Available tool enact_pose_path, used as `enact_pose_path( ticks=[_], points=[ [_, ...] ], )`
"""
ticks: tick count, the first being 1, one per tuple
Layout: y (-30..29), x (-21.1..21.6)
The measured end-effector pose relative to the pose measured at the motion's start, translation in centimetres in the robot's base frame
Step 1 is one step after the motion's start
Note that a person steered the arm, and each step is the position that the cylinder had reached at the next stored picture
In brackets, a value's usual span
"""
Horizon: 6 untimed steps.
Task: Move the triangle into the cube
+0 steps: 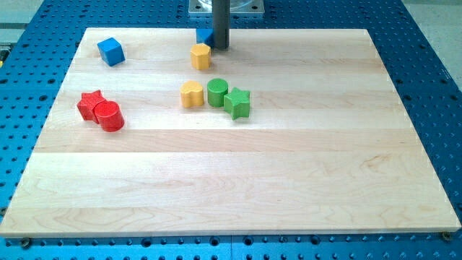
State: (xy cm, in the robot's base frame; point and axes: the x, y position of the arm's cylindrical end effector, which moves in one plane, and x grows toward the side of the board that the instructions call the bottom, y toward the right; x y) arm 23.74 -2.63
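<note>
A blue cube (110, 51) sits near the board's top left. A second blue block (203, 35), mostly in view beside the rod with its triangular shape showing, lies at the board's top edge near the middle. My tip (221, 48) rests right beside it, on its right side, and just up and right of a yellow hexagon block (201, 55). The blue cube is far to the left of my tip.
A yellow rounded block (191, 94), a green cylinder (217, 93) and a green star (237, 102) cluster in the middle. A red star (91, 104) and a red cylinder (109, 116) touch at the left. The wooden board (289, 180) lies on a blue perforated table.
</note>
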Motion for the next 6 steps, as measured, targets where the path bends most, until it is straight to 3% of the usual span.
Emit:
enact_pose_path(
  ticks=[1,2,4,5,6],
  points=[
    [-6.1,0.3],
    [-4.7,-0.4],
    [-9.3,-0.7],
    [-8.5,-2.2],
    [-15.5,0.5]
  ],
)
